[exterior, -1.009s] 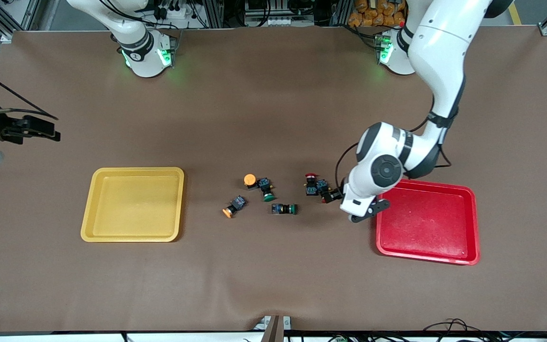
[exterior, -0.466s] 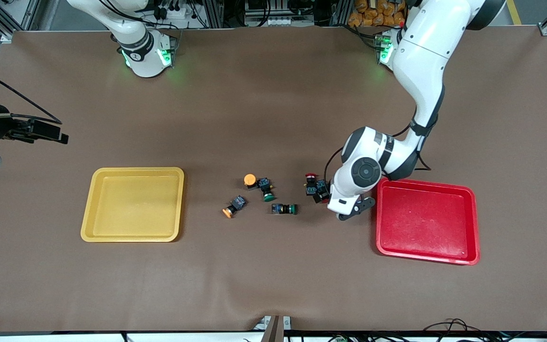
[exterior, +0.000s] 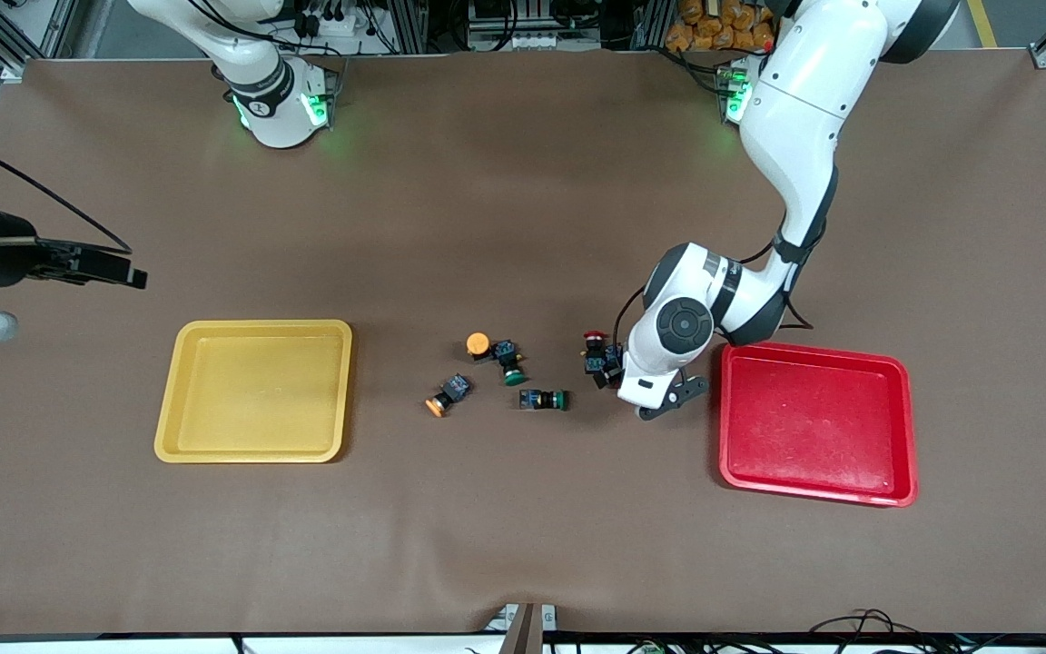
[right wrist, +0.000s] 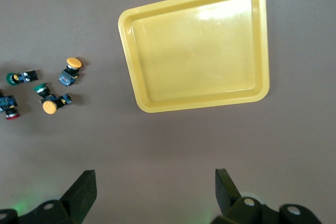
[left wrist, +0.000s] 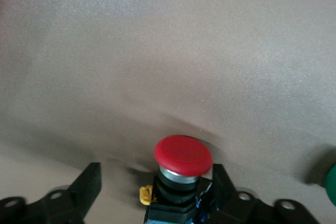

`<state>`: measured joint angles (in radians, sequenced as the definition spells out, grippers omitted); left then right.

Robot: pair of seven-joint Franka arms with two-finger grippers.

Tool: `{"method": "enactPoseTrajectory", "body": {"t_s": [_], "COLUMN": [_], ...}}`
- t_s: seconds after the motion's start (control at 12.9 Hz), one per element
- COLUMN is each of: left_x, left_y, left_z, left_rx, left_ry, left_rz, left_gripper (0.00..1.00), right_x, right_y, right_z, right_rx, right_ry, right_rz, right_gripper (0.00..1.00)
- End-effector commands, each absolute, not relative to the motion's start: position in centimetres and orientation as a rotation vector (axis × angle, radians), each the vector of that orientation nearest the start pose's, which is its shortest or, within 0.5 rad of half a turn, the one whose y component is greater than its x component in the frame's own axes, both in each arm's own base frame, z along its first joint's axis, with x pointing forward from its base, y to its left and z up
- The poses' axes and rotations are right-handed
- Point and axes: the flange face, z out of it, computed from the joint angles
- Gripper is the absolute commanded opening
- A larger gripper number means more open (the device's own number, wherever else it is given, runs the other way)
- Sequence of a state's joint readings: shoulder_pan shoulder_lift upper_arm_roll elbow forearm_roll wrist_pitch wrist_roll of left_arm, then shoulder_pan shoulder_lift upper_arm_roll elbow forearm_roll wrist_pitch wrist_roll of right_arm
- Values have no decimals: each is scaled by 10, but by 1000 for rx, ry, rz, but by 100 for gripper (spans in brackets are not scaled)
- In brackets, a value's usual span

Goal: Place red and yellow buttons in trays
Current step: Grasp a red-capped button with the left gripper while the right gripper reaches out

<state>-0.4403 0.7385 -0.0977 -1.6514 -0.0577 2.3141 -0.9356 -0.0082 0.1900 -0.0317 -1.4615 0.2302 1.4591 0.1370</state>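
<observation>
Two red buttons lie together beside the red tray (exterior: 895, 427): one (exterior: 594, 352) in plain sight, the other (exterior: 613, 365) partly under my left gripper (exterior: 636, 387). In the left wrist view the left gripper (left wrist: 156, 170) is open, with a red button (left wrist: 183, 155) between its fingers (left wrist: 88, 183). Two orange-yellow buttons (exterior: 478, 344) (exterior: 438, 405) lie mid-table, toward the yellow tray (exterior: 255, 454). My right gripper (exterior: 123, 272) is open and empty, up in the air at the right arm's end; its wrist view shows the yellow tray (right wrist: 142, 93) and the buttons (right wrist: 50, 107).
Two green-capped switches (exterior: 514, 375) (exterior: 554, 400) lie between the orange-yellow and red buttons. One green cap (left wrist: 331, 182) shows at the edge of the left wrist view. Both trays hold nothing. Brown mat covers the table.
My left gripper has moved from the red tray's edge toward the right arm's end and now straddles a red button. My right gripper has drifted slightly toward the table's middle.
</observation>
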Motion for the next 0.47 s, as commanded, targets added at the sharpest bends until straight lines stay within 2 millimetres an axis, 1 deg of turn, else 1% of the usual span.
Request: {"method": "enactPoseTrajectory", "body": {"t_s": [0.0, 0.08, 0.16, 0.23, 0.31, 0.39], "left_x": [586, 589, 593, 595, 597, 602], "left_y": [-347, -347, -347, -343, -338, -331], "left_z": [176, 180, 187, 192, 194, 204], "left_rx": [-3086, -3096, -3108, -3105, -3087, -3063], "left_ry": [-686, -668, -627, -617, -568, -483], "left_rz": [164, 154, 150, 151, 131, 73], "left_gripper": [28, 16, 0, 0, 0, 0], "right_x": [610, 614, 617, 620, 623, 628], "right_y": [30, 39, 45, 54, 62, 66], "right_z": [542, 534, 526, 519, 514, 505], "right_rx": [-2884, -2887, -2887, -2890, -2891, -2886], "right_ry": [336, 346, 373, 393, 427, 484], "right_rz": [335, 341, 352, 364, 361, 366], "right_gripper": [100, 100, 100, 100, 100, 100]}}
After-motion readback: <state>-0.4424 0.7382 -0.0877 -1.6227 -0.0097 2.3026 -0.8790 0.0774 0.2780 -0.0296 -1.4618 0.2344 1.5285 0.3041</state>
